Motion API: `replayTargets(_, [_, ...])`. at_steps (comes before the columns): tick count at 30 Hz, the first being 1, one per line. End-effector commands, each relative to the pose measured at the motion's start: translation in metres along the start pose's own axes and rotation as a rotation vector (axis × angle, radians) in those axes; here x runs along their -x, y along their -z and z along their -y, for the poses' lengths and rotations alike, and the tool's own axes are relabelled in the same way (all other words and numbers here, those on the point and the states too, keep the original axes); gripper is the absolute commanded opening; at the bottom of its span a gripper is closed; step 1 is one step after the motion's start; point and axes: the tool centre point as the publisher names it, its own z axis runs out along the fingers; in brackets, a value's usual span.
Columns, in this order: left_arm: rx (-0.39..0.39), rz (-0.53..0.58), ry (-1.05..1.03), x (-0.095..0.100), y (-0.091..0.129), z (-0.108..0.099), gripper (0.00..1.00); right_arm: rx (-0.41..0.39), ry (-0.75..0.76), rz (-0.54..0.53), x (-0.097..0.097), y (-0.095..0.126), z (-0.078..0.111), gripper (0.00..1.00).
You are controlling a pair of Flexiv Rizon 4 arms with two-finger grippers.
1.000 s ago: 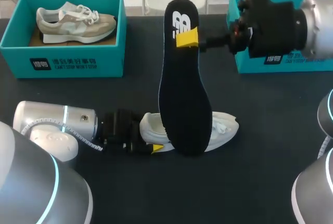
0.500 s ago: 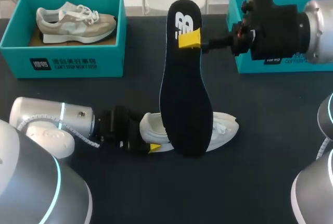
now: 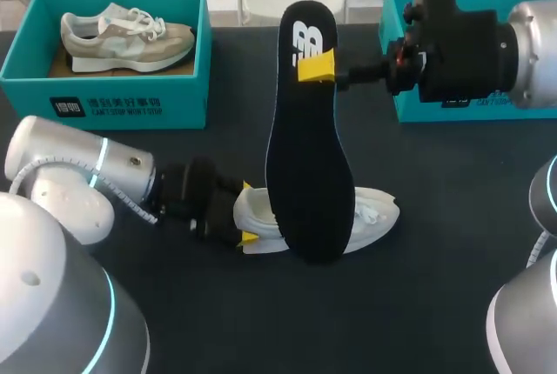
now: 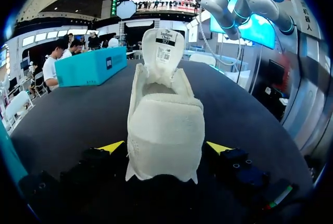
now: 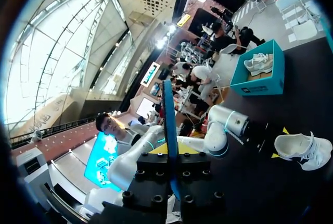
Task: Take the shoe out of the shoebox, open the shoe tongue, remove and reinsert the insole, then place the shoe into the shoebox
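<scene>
Nearest you, the left gripper point(image 4: 165, 148) clasps the heel of the white shoe point(image 3: 374, 210), likely to pin it on the table so it won't slide. The black insole point(image 3: 306, 156) is held high above that shoe. The right gripper point(image 3: 315, 65), above and beyond the shoe, pinches its upper end, apparently to feed it in. Farther behind the shoe, to its right, sits the teal shoebox point(image 3: 409, 106).

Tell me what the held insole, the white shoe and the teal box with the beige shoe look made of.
The insole is probably foam with a matte black fabric top; it stands unbent, thin edge-on. The white shoe looks knit or mesh textile, finely dotted at the heel. The teal box is likely cardboard: matte, thin straight walls.
</scene>
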Motion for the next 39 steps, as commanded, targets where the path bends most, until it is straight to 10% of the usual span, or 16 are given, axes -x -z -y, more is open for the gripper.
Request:
replayTargets(1, [0.007,-0.001,0.0,0.0,-0.001,0.001,1.0,0.009,-0.002,0.004,-0.003,-0.004,0.004,0.0])
replayTargets(20, [0.411,-0.016,0.054,0.002,0.018,0.024,1.0,0.009,-0.002,0.004,-0.003,-0.004,0.004,0.0])
replayTargets(36, [0.43,-0.007,0.002,0.0,0.023,0.027,1.0,0.009,-0.002,0.004,-0.003,-0.004,0.004,0.0])
replayTargets(39, [0.551,-0.011,-0.003,-0.003,0.025,0.039,1.0,0.009,-0.002,0.004,-0.003,-0.004,0.004,0.0])
